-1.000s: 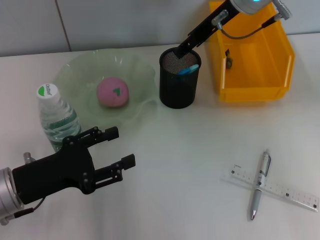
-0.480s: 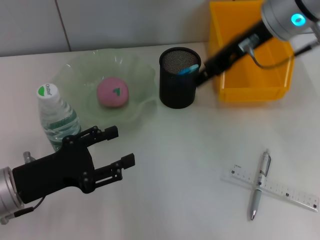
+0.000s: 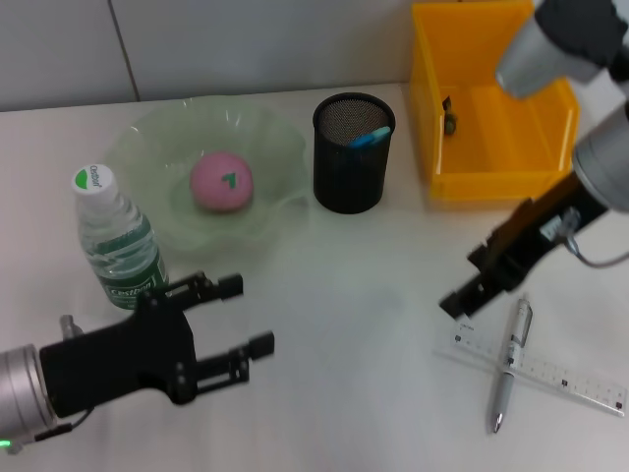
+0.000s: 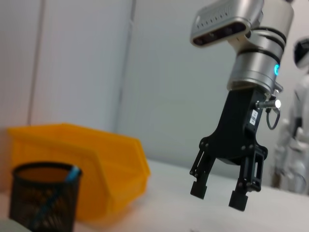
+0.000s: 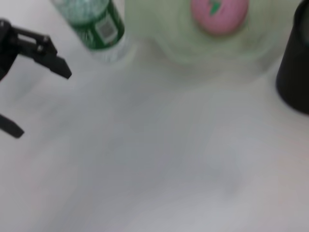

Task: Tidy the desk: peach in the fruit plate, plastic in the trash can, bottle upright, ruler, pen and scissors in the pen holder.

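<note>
Two items left: ruler [image 3: 536, 370] and pen [image 3: 509, 365] lie crossed on the desk
Peach [image 3: 221, 182] plated, bottle [image 3: 116, 241] upright; right gripper [image 3: 474, 280] hovers spread and empty near the ruler and pen, left gripper [image 3: 241, 316] open, idle

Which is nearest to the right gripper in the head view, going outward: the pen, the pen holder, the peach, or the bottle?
From the right gripper, at the desk's right:
1. Pen, lying across the ruler just below the gripper.
2. Pen holder, up toward the desk's middle back.
3. Peach, in the fruit plate to the left.
4. Bottle, upright at the far left.
</note>
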Motion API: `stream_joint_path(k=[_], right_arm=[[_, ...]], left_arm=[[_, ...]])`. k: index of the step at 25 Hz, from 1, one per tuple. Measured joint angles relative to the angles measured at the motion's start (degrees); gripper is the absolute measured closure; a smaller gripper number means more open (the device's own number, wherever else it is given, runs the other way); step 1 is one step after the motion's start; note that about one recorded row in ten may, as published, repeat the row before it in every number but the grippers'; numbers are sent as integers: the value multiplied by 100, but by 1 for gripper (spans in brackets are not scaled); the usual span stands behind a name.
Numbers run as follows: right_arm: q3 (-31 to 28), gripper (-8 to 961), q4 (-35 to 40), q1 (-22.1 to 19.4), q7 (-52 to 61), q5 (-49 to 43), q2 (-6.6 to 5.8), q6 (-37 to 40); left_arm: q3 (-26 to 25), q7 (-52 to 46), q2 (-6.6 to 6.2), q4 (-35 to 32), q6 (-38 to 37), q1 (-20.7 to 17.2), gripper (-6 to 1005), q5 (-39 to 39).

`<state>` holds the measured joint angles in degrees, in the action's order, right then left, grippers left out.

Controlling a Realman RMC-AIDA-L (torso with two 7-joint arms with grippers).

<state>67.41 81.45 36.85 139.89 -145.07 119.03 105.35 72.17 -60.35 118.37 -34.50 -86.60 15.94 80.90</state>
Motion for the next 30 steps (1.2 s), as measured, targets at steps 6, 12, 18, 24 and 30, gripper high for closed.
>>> stream_joint_path(k=[6,12,18,24,30], right_arm=[[86,155,-59,-287,-401,9,16,-39],[332,157,-66,-400,-743,30,37,-62],[602,159,-131,-371,-794,-224,32,-179],[1130,161,-497,-362,-838,-527,26,-601],[1290,163,-556,-399,-844,-544,28,-811]], left_arm=[[0,-295,-23,-206,-147,113,243,970],[-38,-467,-33,-547,-436,156,243,1425],[-53,-442,-33,-552,-504,152,243,1429],[-60,-439,-27,-528,-508,119,243,1429],[-63,-436,-17,-513,-521,118,243,1410]])
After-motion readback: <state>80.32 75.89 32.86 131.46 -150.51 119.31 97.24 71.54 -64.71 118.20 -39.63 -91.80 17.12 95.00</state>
